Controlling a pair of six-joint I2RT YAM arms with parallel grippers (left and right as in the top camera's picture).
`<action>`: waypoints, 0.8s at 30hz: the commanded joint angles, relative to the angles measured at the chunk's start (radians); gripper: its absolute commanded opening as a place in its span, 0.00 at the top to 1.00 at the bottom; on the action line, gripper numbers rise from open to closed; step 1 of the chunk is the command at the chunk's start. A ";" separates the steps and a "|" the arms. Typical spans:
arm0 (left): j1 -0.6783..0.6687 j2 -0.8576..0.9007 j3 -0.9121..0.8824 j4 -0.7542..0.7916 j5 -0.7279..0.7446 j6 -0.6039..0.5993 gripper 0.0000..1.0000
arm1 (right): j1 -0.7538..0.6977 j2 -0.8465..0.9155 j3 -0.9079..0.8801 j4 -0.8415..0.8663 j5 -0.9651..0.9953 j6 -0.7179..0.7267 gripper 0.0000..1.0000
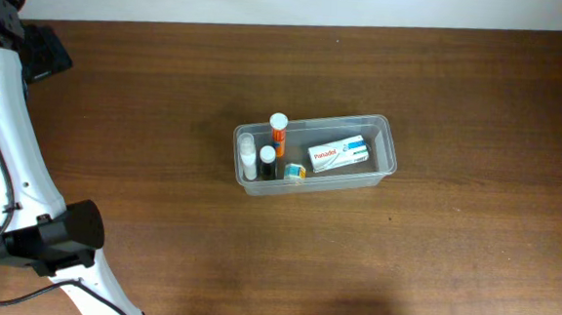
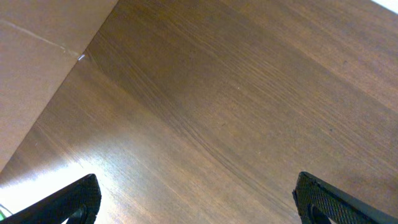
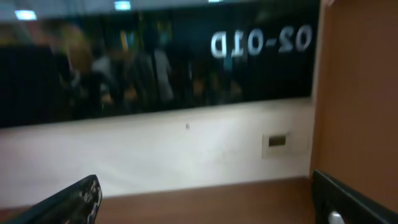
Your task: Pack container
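Overhead: container (image 1: pixel 385 144) on table (image 1: pixel 480 101).

Container (image 1: pixel 384 144) mid-table, bare wood all sides; left arm (image 1: pixel 12 161) blocks table's left edge

Table (image 1: pixel 432 245) dark brown wood grain, pale wall strip along the far edge. Container (image 1: pixel 384 144) clear, colourless. Inside: box (image 1: pixel 339 154) white with blue and a red word; bottle (image 1: pixel 278 134) orange, white cap; bottle (image 1: pixel 267 163) dark, white cap; bottle (image 1: pixel 248 159) whitish; small teal-and-white item (image 1: pixel 294 171). Left arm (image 1: pixel 8 141) white, black joints. Fingers (image 2: pixel 74 202) black, textured.
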 commanded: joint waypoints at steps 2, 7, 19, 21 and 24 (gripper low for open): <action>0.003 0.005 0.003 -0.001 -0.010 -0.010 0.00 | -0.007 -0.152 -0.012 -0.006 0.048 -0.010 0.02; 0.003 0.005 0.003 -0.001 -0.010 -0.010 0.00 | -0.007 -0.318 -0.012 -0.006 0.085 -0.010 0.01; 0.003 0.005 0.003 -0.001 -0.010 -0.010 0.00 | -0.007 -0.621 -0.012 -0.007 0.087 -0.009 0.02; 0.003 0.005 0.003 -0.001 -0.010 -0.010 0.00 | -0.007 -0.643 -0.012 -0.007 0.101 -0.009 0.02; 0.003 0.005 0.003 -0.001 -0.010 -0.010 0.00 | -0.007 -0.667 -0.012 -0.007 0.136 -0.010 0.02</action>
